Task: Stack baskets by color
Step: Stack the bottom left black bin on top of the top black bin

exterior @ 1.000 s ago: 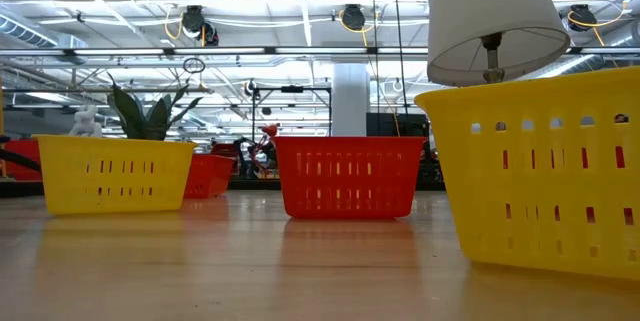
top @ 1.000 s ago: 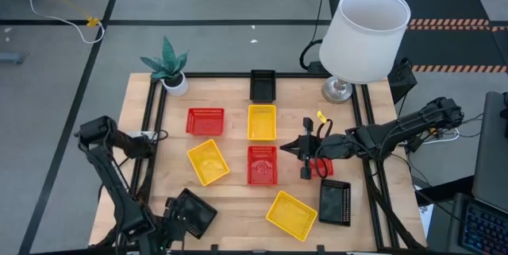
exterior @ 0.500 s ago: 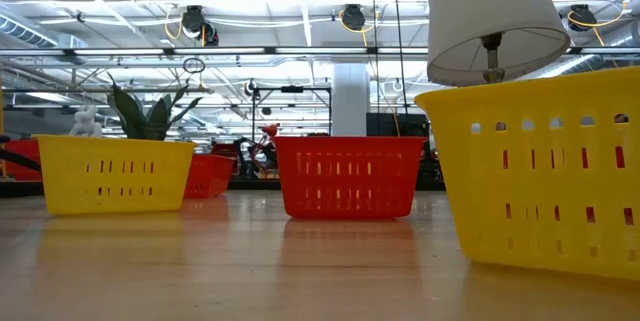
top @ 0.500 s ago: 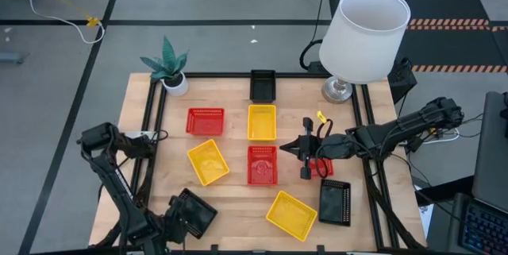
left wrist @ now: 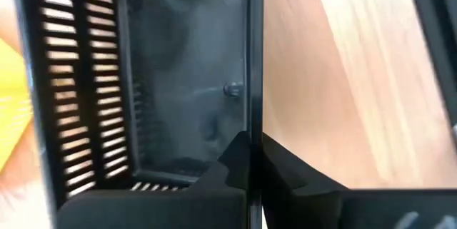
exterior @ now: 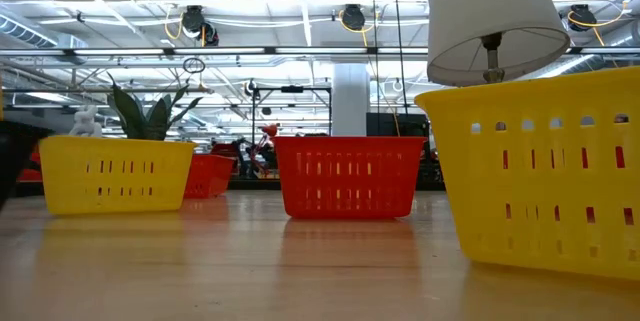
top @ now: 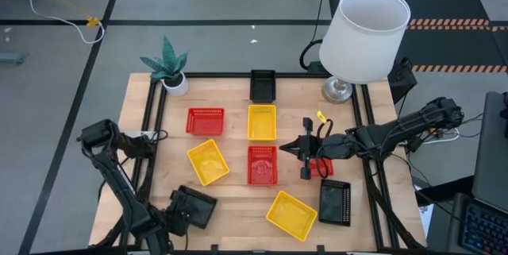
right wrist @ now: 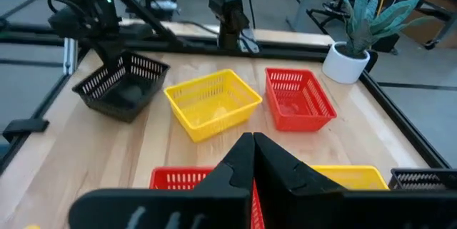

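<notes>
My left gripper [top: 178, 216] is at the table's near left corner, shut on a black basket [top: 196, 207], which also shows in the right wrist view [right wrist: 121, 86]. Loose on the table stand red baskets [top: 205, 121] [top: 263, 164], yellow baskets [top: 262, 121] [top: 208, 162] [top: 290, 214] and black baskets [top: 263, 84] [top: 335, 202]. My right gripper [top: 283, 150] hangs shut and empty above the table's right middle. Another red basket [top: 324, 168] sits partly hidden under that arm. My left gripper pinches one side wall of the black basket at its rim [left wrist: 248, 115], with one finger [left wrist: 225, 168] inside the basket and the other [left wrist: 289, 172] outside. The fingers point steeply down from above. In the right wrist view the basket sits tilted; I cannot tell whether it is clear of the table.
A white lamp [top: 365, 36] stands at the far right corner and a small potted plant [top: 169, 68] at the far left. A dark frame [top: 151, 136] runs along the table's edges. Bare wood lies between the near baskets.
My left gripper has sunk a little and shut on the black basket's wall. The basket has turned slightly and shifted a little toward the far edge; a dark part now shows at the left edge of the low view.
</notes>
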### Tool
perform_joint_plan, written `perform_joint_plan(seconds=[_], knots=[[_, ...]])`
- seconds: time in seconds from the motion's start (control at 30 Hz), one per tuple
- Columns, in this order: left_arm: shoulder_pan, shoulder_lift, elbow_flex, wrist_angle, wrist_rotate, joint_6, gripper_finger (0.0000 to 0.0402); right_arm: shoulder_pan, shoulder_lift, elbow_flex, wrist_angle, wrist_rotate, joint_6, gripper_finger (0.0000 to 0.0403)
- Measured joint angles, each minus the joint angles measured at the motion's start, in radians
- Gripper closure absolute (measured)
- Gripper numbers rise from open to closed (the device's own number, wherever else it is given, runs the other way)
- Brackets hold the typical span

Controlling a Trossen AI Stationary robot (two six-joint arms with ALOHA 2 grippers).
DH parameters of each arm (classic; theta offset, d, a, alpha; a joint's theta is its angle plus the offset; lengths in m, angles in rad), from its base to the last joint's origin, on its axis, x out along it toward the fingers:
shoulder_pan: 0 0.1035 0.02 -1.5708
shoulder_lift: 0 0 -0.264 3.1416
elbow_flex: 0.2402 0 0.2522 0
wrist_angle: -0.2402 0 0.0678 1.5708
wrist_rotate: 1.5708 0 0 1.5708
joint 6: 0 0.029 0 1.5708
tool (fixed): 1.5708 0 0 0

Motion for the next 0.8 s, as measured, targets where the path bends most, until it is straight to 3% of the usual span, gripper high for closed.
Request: perform_joint_plan(seconds=[0.27, 0.4, 0.5, 0.7, 0.8], knots=[[0.138, -0.142, 0.069, -0.095, -0.026, -0.060, 0.0392, 0.027, 0.085, 0.001, 0.210, 0.000, -0.037, 0.0403], [0.227, -0.174, 0.155, -0.194, -0.061, -0.055, 0.0394, 0.035, 0.169, 0.064, 0.210, -0.002, -0.076, 0.0403], [0.292, -0.177, 0.220, -0.259, -0.139, 0.001, 0.0394, 0.039, 0.237, 0.147, 0.176, 0.002, -0.097, 0.0403], [0.429, -0.174, 0.267, -0.174, -0.321, 0.269, 0.0394, 0.047, 0.386, 0.270, 0.150, 0.008, -0.151, 0.0403], [0.491, -0.174, 0.266, -0.170, -0.430, 0.323, 0.0393, 0.049, 0.407, 0.290, 0.152, 0.074, -0.176, 0.0403]])
